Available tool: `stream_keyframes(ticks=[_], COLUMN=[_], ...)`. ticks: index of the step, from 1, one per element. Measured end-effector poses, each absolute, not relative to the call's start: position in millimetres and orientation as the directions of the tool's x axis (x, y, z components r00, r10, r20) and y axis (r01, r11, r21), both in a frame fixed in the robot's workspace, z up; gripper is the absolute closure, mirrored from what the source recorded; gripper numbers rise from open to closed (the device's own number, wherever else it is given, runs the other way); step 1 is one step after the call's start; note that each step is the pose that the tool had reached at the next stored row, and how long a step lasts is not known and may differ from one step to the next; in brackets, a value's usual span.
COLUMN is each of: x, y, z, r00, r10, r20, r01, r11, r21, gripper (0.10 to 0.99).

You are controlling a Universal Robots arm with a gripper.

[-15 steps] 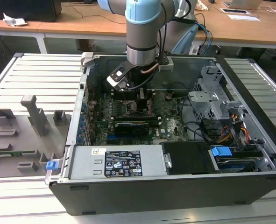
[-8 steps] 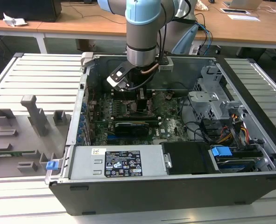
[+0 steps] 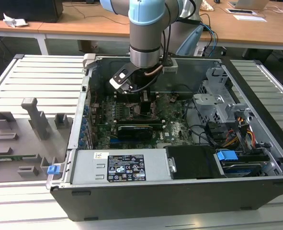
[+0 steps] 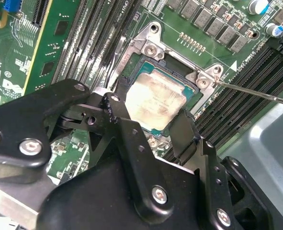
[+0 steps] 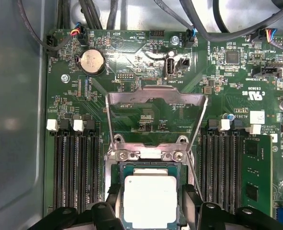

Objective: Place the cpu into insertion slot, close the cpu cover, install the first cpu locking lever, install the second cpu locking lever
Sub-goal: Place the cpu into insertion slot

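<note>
- The gripper (image 4: 150,122) reaches down into the computer case (image 3: 179,196). Its jaws are narrow and stand open on two opposite sides of the cpu.
- The cpu lies flat in the insertion slot (image 5: 146,166), metal top up. Being square it has no long axis, and its edges run parallel to the rim.
- The cpu cover (image 5: 155,97) stands raised.
- Risk: if the jaws drag or tilt the chip, socket contacts could bend.

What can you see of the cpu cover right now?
In the first wrist view the cpu cover is a thin silver-grey metal frame with one large opening, through which the green board shows. It stands raised open, held at its hinge edge by the bracket with two screws at the rim of the insertion slot. It is not down over the cpu, which lies uncovered in the slot. Nothing rests on the cover.
</note>
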State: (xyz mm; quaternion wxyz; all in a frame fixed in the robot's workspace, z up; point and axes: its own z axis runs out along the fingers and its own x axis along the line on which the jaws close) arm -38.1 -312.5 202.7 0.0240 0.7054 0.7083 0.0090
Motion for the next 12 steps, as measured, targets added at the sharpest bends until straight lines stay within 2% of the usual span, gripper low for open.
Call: stream_keyframes(ticks=[6,8,9,10,12], x=[-36.6,-36.0,-35.8,-35.8,-35.8], y=[-312.5,-312.5,-312.5,-312.5,-312.5], z=[210.4,211.3,212.1,212.1,212.5], r00=[-0.004,-0.004,-0.004,-0.004,-0.004], r10=[1.000,1.000,1.000,1.000,1.000], r20=[-0.021,-0.021,-0.021,-0.021,-0.022], r01=[0.999,0.999,1.000,1.000,1.000], r11=[0.005,0.005,0.005,0.004,0.005], r21=[0.037,0.033,0.029,0.028,0.028], gripper=[0.486,0.612,0.733,0.733,0.855])
